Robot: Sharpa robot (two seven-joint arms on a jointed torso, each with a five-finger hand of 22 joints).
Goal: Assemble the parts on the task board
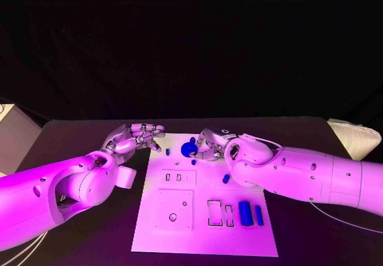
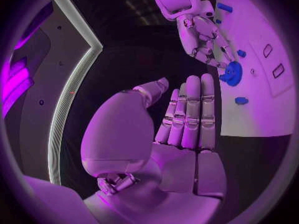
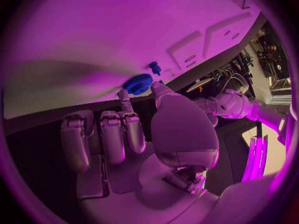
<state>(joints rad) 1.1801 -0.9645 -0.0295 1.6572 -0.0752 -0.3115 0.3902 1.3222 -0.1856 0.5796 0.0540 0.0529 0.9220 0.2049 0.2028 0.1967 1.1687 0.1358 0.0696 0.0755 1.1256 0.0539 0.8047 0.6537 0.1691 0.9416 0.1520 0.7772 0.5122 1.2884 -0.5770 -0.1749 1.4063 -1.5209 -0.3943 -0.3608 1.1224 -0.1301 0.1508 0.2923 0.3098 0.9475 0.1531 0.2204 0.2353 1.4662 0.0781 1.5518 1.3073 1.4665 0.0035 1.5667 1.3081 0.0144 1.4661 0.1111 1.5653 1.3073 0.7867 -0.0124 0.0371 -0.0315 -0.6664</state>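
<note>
Looking down from the head camera, the flat white rectangular task board [image 1: 206, 221] is lying in the middle of the black table [image 1: 79, 133], with both arms reaching to its far edge. The silver right hand [image 1: 209, 145] is pinching a round blue toothed gear [image 1: 189, 148] at that far edge. The silver left hand [image 1: 140, 137] is hovering just off the board's far left corner, holding nothing. Two upright blue blocks [image 1: 251, 213] are standing near the board's right side, and a small blue peg [image 1: 226, 178] is sitting between them and the gear.

Seen from the left wrist, the left hand [image 2: 187, 119] is stretching its fingers straight and close together, empty, while the right hand [image 2: 202, 40] is touching the gear [image 2: 233, 73] over the board [image 2: 255, 104].

Seen from the right wrist, the right hand [image 3: 134, 129] is gripping the gear [image 3: 137, 83] between thumb and one fingertip, against the board [image 3: 112, 35], its other fingers curling beside it.
</note>
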